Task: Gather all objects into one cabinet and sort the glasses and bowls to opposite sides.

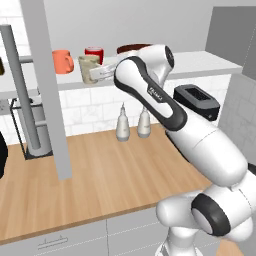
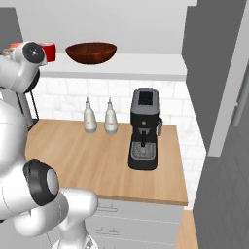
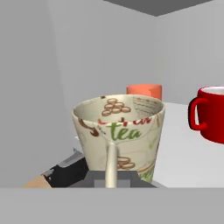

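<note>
Pale grey shelf (image 1: 200, 64) boards were seen beneath the gripper (image 3: 111, 177), which was clamped on the handle of the beige mug (image 3: 119, 133) directly ahead of it. Behind stood the coral mug (image 1: 62, 61) and red cup (image 3: 212, 114), whose handle was revealed by the hand view alone. The brown bowl (image 2: 91, 52) was largely hidden by the arm from the left and seen whole from the right.
</note>
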You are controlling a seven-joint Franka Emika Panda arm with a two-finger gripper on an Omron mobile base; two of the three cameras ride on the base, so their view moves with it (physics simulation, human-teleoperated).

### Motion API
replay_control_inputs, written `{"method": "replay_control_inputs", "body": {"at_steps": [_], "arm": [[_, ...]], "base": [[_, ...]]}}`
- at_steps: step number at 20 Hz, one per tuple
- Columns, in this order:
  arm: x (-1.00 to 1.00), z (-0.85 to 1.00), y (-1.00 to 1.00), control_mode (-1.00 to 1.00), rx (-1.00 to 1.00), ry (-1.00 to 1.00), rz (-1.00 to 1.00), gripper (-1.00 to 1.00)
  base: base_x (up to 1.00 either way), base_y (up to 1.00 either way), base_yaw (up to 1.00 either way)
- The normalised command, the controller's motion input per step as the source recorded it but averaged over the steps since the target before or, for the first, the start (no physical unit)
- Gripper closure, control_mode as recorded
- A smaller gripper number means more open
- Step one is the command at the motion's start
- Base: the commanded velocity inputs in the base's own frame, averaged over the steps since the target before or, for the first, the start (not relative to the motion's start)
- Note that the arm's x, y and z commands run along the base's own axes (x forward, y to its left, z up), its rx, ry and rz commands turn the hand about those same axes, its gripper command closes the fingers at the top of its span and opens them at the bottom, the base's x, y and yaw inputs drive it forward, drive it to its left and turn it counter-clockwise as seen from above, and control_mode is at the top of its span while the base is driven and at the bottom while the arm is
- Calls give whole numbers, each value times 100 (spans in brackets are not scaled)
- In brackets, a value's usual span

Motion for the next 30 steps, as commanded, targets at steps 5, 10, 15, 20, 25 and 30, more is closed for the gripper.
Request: {"method": "replay_control_inputs", "body": {"at_steps": [5, 10, 15, 20, 25, 30], "arm": [[35, -5, 10, -100, 0, 10, -1, 100], [37, -12, 1, -100, 0, 4, 0, 100], [24, -4, 17, -100, 0, -7, 0, 100], [7, -3, 14, -100, 0, -11, 0, 100], [8, -21, 0, -100, 0, -2, 0, 100], [14, -27, 1, -100, 0, 0, 0, 100]], "base": [[0, 0, 0], [0, 0, 0], [0, 0, 0], [0, 0, 0], [0, 0, 0], [0, 0, 0]]}}
